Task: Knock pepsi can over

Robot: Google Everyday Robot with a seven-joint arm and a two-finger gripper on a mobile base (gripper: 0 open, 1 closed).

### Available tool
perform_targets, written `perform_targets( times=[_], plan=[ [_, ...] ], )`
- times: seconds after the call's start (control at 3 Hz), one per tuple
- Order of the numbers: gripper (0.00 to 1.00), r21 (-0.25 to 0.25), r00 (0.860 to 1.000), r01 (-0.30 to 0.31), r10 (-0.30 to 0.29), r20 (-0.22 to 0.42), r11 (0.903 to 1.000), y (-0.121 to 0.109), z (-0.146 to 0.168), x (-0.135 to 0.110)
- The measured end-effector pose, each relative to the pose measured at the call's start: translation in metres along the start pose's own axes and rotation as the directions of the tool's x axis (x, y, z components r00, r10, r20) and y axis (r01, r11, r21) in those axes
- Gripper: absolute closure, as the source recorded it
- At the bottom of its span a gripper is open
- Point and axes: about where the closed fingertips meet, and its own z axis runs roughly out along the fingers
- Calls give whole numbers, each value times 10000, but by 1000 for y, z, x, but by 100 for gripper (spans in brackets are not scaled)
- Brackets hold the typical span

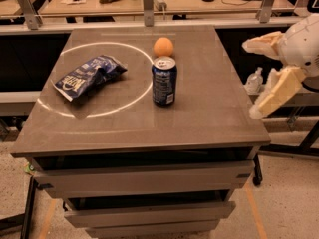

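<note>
The pepsi can [164, 81], dark blue with white markings and a silver top, stands upright near the middle of the grey table [209, 118]. It sits on the right edge of a white circle drawn on the tabletop. My gripper [249, 79] hangs off the table's right edge, to the right of the can and well apart from it. Its two cream fingers [273, 91] are spread wide and hold nothing.
An orange fruit [163, 47] sits just behind the can. A blue-and-white snack bag [88, 76] lies inside the circle at the left. Desks with clutter run along the back. A small bottle [254, 79] stands on a low shelf at the right.
</note>
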Motion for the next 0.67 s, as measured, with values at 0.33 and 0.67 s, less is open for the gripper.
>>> perform_targets(
  times=[0.33,0.67],
  plan=[
    [0,-434,9702,-237,334,2398,9988,-5,25,-21],
    [0,-918,9115,-342,688,4056,9952,-10,44,-45]
  ],
)
